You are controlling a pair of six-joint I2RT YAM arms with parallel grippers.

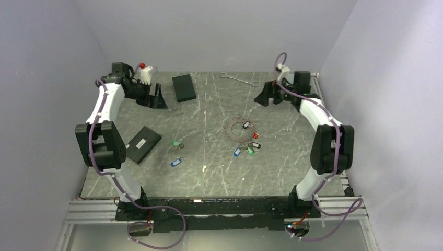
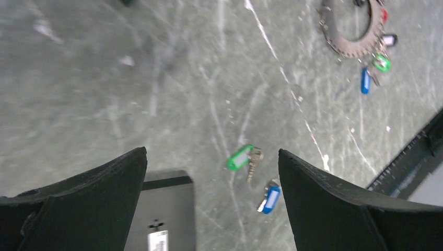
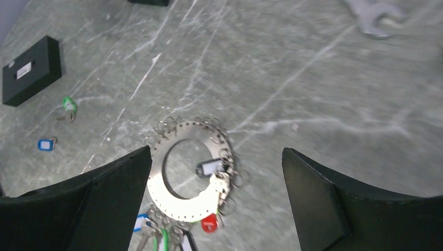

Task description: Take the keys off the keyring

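The keyring [image 1: 233, 134], a flat grey metal ring with small split rings round its edge, lies right of the table's middle. Several keys with white, red, green and blue tags hang on its near side [image 1: 250, 150]. Two loose keys lie to its left: a green-tagged one [image 1: 177, 143] and a blue-tagged one [image 1: 175, 162]. My left gripper [image 1: 158, 100] is open and empty at the far left; its wrist view shows the two loose keys [image 2: 241, 157] [image 2: 270, 198] far below. My right gripper [image 1: 263, 98] is open and empty at the far right, high above the keyring [image 3: 180, 201].
One black box [image 1: 184, 87] lies at the back, another [image 1: 142, 144] at the left, near the loose keys. A metal wrench [image 1: 239, 79] lies at the back centre. The white piece with a red top [image 1: 144, 72] at the back left is part of my left arm.
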